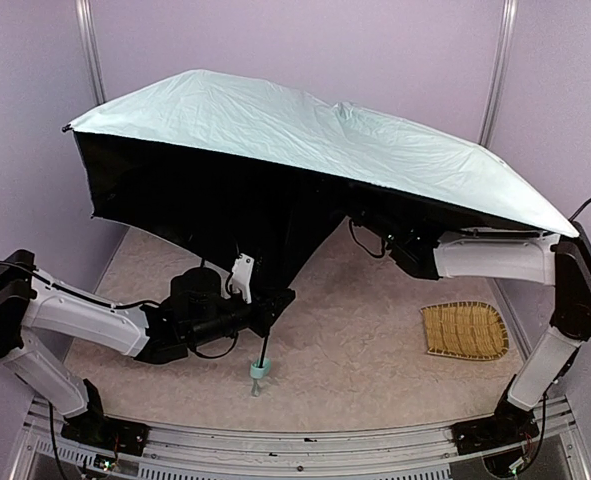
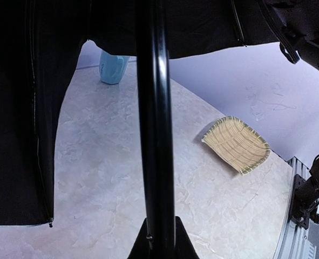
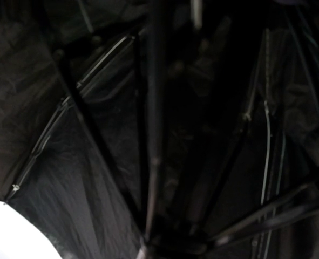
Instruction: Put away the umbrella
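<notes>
— What lies on the bench (image 1: 375, 370)?
— A woven yellow mat (image 1: 463, 331), flat, its edges curled up slightly.
— Anything else?
— A pale blue mug (image 2: 114, 67), upright, well apart from the mat; only its lower part shows.
— And around it?
— Lilac walls (image 1: 305, 50) behind the mat, and a metal rail (image 1: 305, 440) nearer than it.

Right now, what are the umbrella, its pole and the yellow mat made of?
The umbrella looks like thin fabric, probably nylon: wrinkly and slightly shiny mint outside, black inside. Its shaft is glossy black, probably metal, since light streaks along it. The mat looks like matte yellow woven straw or bamboo; its strands show.
</notes>
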Robot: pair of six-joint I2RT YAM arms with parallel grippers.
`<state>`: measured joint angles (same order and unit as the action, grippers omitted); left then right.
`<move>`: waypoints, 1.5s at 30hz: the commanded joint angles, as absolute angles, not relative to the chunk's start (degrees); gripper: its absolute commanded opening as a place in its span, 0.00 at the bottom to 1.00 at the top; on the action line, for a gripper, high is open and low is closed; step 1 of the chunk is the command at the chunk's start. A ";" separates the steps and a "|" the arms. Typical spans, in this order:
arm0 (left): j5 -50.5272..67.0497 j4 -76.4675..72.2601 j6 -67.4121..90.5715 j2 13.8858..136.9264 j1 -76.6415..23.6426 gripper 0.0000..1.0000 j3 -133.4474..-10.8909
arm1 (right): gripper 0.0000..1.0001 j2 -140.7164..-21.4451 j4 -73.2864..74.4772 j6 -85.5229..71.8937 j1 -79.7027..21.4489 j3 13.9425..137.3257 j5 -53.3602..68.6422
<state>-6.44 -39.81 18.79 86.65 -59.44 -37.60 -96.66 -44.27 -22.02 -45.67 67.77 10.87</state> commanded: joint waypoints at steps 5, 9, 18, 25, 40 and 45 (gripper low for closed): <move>-5.78 -68.55 7.96 78.88 -59.15 0.00 -42.42 | 0.01 -101.26 -23.36 -11.99 -52.02 60.31 20.13; -6.01 -72.46 5.82 78.46 -59.07 0.00 -40.25 | 0.01 -101.57 -22.66 -10.08 -52.88 60.81 20.50; -5.40 -72.14 5.38 78.81 -57.61 0.00 -40.49 | 0.01 -100.43 -20.76 -6.48 -55.46 60.72 16.41; -3.67 -71.99 5.50 79.08 -57.09 0.00 -41.30 | 0.02 -98.32 -21.83 -6.71 -55.55 58.10 15.15; -3.26 -71.00 6.84 79.56 -56.08 0.00 -40.65 | 0.02 -96.55 -24.52 -7.93 -54.78 55.64 15.63; -2.62 -70.31 6.01 79.49 -55.66 0.00 -41.48 | 0.02 -97.90 -23.63 -7.75 -54.76 56.78 16.50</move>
